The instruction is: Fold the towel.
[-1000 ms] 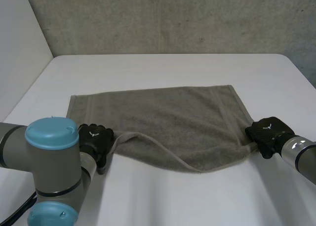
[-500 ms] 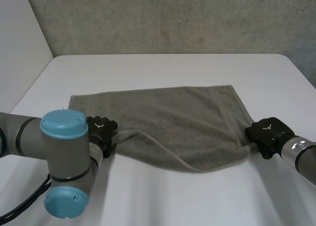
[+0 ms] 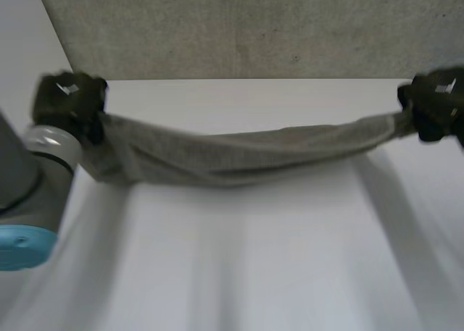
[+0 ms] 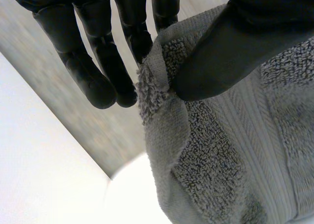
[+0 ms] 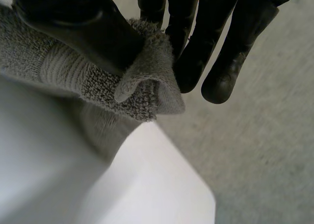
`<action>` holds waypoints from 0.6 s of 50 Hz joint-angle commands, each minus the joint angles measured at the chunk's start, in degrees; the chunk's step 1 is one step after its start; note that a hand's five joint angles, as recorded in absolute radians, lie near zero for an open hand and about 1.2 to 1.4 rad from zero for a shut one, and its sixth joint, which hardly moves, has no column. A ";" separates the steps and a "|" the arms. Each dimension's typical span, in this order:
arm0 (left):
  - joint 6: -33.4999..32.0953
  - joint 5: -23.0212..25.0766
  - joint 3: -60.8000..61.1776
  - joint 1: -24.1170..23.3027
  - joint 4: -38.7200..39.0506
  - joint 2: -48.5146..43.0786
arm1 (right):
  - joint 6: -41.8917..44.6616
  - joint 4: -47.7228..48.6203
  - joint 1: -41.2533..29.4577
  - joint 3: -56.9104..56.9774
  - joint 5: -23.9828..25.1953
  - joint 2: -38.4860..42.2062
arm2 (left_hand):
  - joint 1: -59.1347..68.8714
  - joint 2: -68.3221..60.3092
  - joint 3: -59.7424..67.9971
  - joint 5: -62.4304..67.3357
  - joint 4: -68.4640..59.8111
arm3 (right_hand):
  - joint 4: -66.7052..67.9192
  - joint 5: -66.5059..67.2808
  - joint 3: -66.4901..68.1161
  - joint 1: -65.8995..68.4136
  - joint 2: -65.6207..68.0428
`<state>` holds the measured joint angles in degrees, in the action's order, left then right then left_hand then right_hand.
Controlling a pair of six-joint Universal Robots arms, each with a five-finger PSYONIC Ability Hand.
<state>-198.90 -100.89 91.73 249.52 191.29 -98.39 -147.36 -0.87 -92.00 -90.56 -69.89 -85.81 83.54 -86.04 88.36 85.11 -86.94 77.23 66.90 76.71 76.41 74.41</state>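
The grey-green towel (image 3: 239,153) hangs bunched in the air above the white table (image 3: 246,273), stretched between both hands and sagging in the middle. My left hand (image 3: 67,103) is shut on the towel's left corner; in the left wrist view its thumb (image 4: 230,52) pinches the towel corner (image 4: 162,82) against the fingers (image 4: 93,62). My right hand (image 3: 433,99) is shut on the right corner; in the right wrist view its thumb (image 5: 83,28) presses the folded towel corner (image 5: 147,72) against the fingers (image 5: 206,42).
A grey wall (image 3: 254,27) stands behind the table's far edge. My left arm (image 3: 29,193) rises at the near left. The table's corner (image 5: 167,185) lies below the right hand.
The left hand closed on the towel's near left corner. Both hands then lifted their corners up and away from me, raising the towel off the table into a hanging band.
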 commanded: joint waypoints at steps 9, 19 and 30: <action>0.36 8.86 7.76 7.64 -3.38 9.27 | -0.48 -18.63 0.95 10.23 3.88 -1.82 | -3.54 6.04 -8.36 -15.11 6.94 | 2.77 3.10 3.29 3.59 5.59; 0.10 11.32 13.91 8.08 -2.77 10.06 | 8.92 -29.26 0.86 6.19 3.97 1.33 | -3.54 6.04 -8.36 -15.11 6.94 | 2.77 3.10 3.29 3.59 5.59; -0.34 11.94 10.59 8.61 -0.13 4.53 | 12.09 -33.83 0.77 8.19 3.18 7.58 | -3.54 6.04 -8.36 -15.11 6.94 | 2.77 3.10 3.29 3.59 5.59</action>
<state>-198.91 -88.88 105.20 257.73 190.06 -90.79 -136.78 -31.35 -91.14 -84.01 -66.30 -81.23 83.55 -86.05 88.46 85.11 -86.94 77.23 67.06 76.95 76.45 74.41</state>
